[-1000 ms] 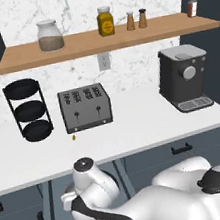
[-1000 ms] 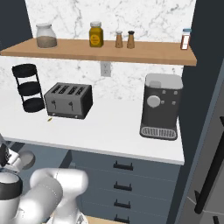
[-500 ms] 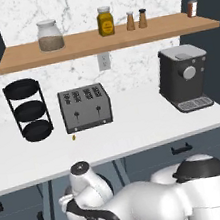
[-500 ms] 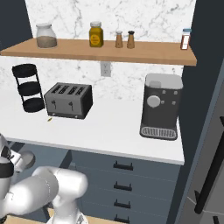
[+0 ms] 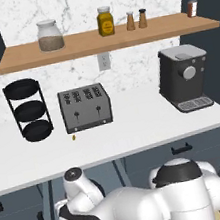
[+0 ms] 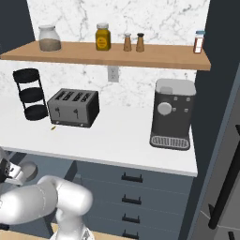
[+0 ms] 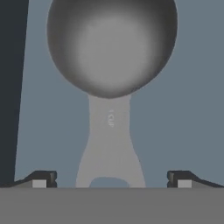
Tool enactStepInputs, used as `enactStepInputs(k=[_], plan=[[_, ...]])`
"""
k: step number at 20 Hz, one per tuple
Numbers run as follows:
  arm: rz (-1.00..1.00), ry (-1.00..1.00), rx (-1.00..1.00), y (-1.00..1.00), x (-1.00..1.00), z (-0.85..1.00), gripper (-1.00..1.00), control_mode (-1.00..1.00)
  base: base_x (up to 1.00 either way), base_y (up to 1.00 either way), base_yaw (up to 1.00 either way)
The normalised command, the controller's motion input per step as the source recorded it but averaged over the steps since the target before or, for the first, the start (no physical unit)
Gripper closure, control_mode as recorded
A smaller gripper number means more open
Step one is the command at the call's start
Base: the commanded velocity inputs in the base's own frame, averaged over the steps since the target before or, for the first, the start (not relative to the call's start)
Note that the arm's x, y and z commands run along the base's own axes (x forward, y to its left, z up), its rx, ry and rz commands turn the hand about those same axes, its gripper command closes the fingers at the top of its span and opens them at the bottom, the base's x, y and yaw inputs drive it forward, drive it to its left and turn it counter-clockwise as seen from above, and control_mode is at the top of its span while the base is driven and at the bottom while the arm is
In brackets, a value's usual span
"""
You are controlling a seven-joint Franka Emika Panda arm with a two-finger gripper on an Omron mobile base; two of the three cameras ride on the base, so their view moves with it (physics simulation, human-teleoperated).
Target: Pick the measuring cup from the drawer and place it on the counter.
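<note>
Blue-grey drawer (image 7: pixel 175 109) floor holds the measuring cup (image 7: pixel 111 65).

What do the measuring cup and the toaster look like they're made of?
The measuring cup looks like matte plastic or dull metal: uniform grey, soft shading in the bowl, embossed lettering on the handle. The look leaves it open. The toaster looks like brushed metal: a grey body with a faint sheen, dark slots and small dark levers.

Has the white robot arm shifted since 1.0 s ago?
Yes. In the left base view the arm's dark-capped shoulder has swung left, nearer the silver toaster.
</note>
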Motion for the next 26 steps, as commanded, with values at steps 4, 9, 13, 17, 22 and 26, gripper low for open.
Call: enactStepInputs(k=[4, 9, 13, 17, 22, 26], plan=[[0.01, 0.0, 0.0, 0.02, 0.24, -0.28, -1.0, -1.0, 0.0, 0.0, 0.0], [0.02, 0.0, 0.01, -0.08, 0.22, -0.29, -1.0, -1.0, 0.0, 0.0, 0.0], [0.0, 0.0, 0.0, 0.07, 0.13, -0.28, -1.0, -1.0, 0.0, 0.0, 0.0], [0.0, 0.0, 0.0, 0.14, 0.01, -0.26, -1.0, -1.0, 0.0, 0.0, 0.0], [0.0, 0.0, 0.0, 0.06, 0.0, -0.2, -1.0, -1.0, 0.0, 0.0, 0.0], [0.0, 0.0, 0.0, 0.13, 0.0, -0.21, 1.0, -1.0, 0.0, 0.0, 0.0]])
